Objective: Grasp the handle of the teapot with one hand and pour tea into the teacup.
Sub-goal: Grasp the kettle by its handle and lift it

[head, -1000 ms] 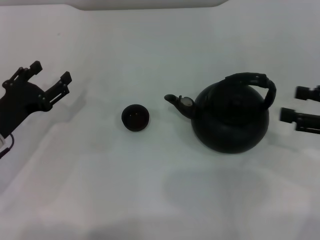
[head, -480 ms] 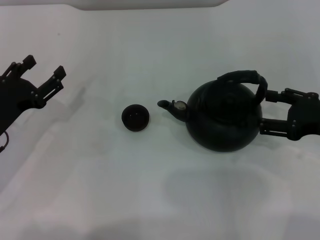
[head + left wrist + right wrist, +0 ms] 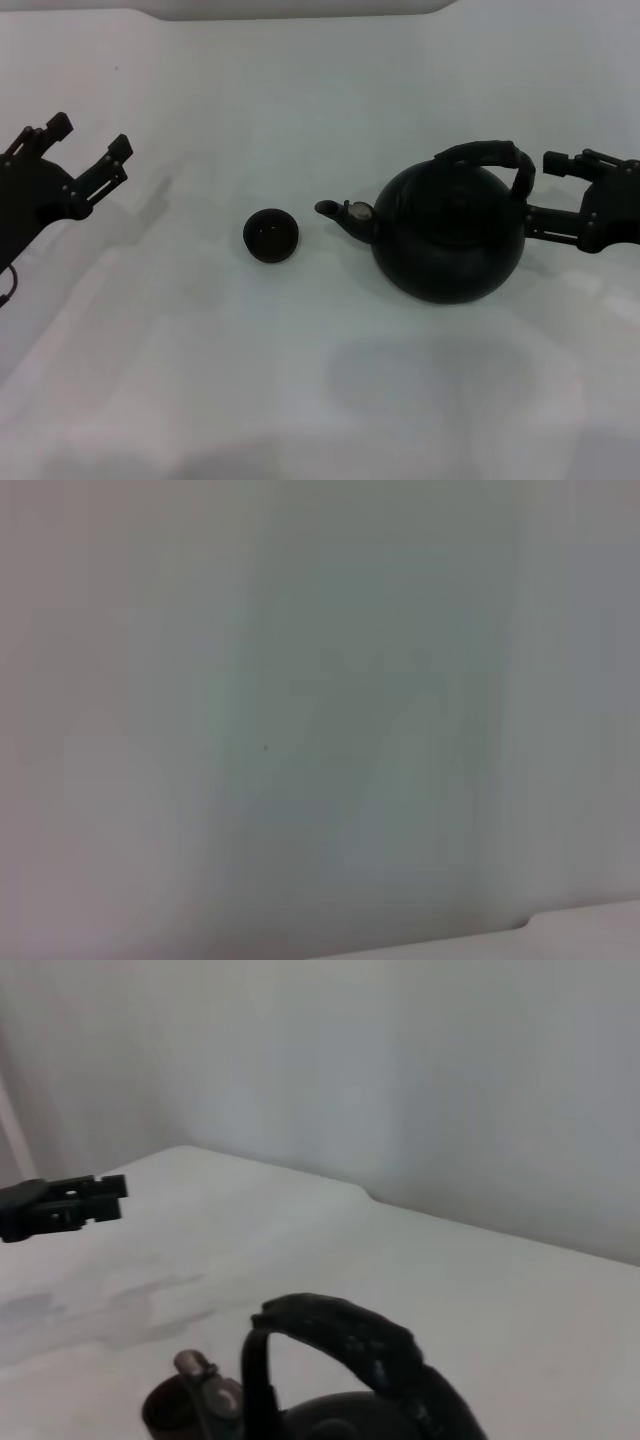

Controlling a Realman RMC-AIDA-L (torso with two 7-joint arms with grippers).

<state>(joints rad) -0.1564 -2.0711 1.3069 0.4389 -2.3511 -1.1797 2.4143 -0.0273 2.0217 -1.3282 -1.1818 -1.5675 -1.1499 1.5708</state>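
The right claw (image 3: 540, 186) hung at the right side of the table (image 3: 300, 380), its two fingers (image 3: 562, 160) spread apart and pointing toward the teapot (image 3: 450, 235). The farther finger reached up beside the right end of the handle (image 3: 490, 156), and the nearer finger pointed at the teapot's right shoulder; whether either one touched could not be told, and neither pinched anything. In the right wrist view the handle (image 3: 350, 1340) arched close below the camera, with the spout (image 3: 200, 1385) poking out beyond it.

The teapot stood upright on the table, right of centre, its spout (image 3: 345, 215) aimed toward the robot's left. The teacup (image 3: 270, 236) sat on the table just beyond the spout tip, apart from it, with something dark inside that could not be made out.

The left claw (image 3: 88, 150) was held off at the far left edge, well away from the teacup, its fingers spread wide and empty. It also showed far off in the right wrist view (image 3: 60, 1205).
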